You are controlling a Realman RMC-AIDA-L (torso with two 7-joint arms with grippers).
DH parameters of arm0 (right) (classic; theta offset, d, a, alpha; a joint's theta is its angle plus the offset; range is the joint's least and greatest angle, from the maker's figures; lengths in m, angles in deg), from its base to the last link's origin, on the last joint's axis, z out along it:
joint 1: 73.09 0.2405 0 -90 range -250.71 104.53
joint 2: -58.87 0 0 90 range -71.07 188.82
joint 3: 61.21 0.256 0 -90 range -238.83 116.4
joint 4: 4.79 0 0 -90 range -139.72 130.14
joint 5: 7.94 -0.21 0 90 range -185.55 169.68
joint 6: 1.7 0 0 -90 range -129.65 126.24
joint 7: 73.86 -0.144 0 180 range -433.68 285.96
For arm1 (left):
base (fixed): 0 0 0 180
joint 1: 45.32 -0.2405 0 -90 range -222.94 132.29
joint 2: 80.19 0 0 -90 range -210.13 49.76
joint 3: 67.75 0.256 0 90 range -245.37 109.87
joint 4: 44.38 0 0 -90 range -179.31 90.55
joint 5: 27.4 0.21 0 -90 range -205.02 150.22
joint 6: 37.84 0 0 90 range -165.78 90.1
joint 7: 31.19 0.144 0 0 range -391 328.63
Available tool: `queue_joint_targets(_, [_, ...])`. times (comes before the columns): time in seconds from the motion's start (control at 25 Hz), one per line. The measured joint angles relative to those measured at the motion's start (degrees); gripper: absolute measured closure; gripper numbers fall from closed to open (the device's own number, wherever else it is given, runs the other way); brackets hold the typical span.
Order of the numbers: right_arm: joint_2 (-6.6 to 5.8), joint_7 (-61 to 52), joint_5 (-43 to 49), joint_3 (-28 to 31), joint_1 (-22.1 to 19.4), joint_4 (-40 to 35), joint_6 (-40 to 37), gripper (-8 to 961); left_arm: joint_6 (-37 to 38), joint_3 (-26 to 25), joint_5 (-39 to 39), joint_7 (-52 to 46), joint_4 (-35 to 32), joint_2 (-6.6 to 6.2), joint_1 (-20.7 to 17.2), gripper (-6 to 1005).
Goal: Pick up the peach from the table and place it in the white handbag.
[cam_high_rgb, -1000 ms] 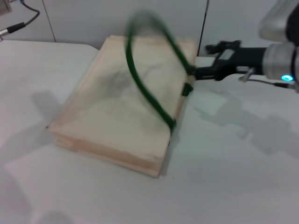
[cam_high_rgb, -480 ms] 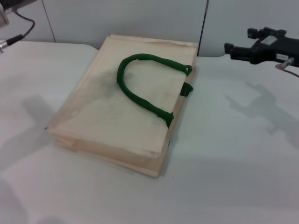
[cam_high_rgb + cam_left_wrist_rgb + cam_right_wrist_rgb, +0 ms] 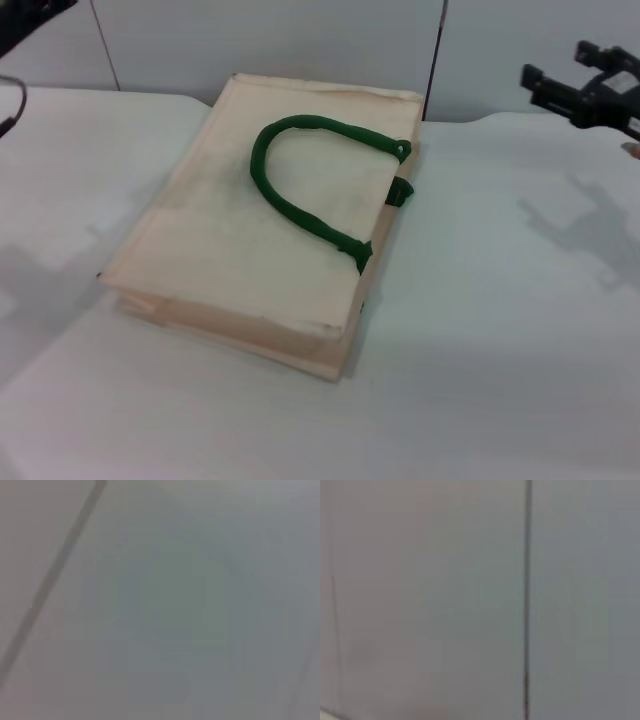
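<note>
White handbag (image 3: 262, 235) lies flat on the table (image 3: 500, 350), centre-left in the head view, mouth side toward the right, one dark-green rope handle (image 3: 300, 190) looped across its top face and a second green bit poking out at the right edge. Peach not visible anywhere on the tabletop in any view; can't say from these pictures whether it is inside the bag or out of frame. Right gripper (image 3: 590, 92) up at the far right, above the table, well apart from the bag, holding nothing; fingers look spread, released. Left arm: only a dark bit at the far-left top corner, gripper not seen, so can't tell its state. Both wrist views show only blank grey wall panels and seams. Handling guess: peach would be light, round, likely to roll, smooth skin, maybe soft, so grip across its widest part with moderate squeeze. Bag is soft cloth, floppy, collapses flat, mouth closed as it lies; the rope handle is the obvious thing to grab, lifting it should open the mouth. Cloth may slide on the smooth table.
</note>
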Motion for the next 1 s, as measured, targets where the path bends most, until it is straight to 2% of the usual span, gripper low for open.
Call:
queue_joint_targets(0.04, [0.01,2.9,-2.7,0.5,-0.1,1.7,0.5,80,-1.1,0.0,-1.1,2.1,0.0,0.59,-0.6,519])
queue_joint_targets(0.08, [0.01,5.9,-5.8,0.8,-0.1,3.7,1.2,80,-3.2,-0.1,-3.1,6.1,0.0,1.69,-1.4,519])
queue_joint_targets(0.12, [0.01,9.0,-8.9,1.0,-0.2,5.5,2.0,80,-3.2,-0.1,-3.1,6.1,0.0,1.69,-1.4,519])
queue_joint_targets(0.2, [0.02,14.7,-15.4,1.0,-0.3,9.1,3.6,80,-5.5,-0.2,-5.1,10.7,-0.9,2.53,-2.4,519])
queue_joint_targets(0.4, [0.03,30.1,-30.4,1.1,-0.3,18.2,7.8,80,-10.4,-0.4,-10.1,21.9,-7.8,2.54,-4.6,519])
queue_joint_targets(0.56, [0.15,35.2,-35.8,1.1,0.0,21.2,8.1,80,-11.8,-0.4,-14.7,32.9,-12.7,2.68,-6.5,519])
queue_joint_targets(0.8, [0.19,38.5,-44.2,1.1,0.0,24.7,8.2,80,-13.2,-0.4,-22.2,49.0,-20.5,2.74,-8.7,519])
queue_joint_targets(1.0, [0.19,38.8,-46.1,1.1,0.2,25.6,7.8,85,-15.6,-0.4,-27.8,59.1,-24.8,2.84,-10.1,519])
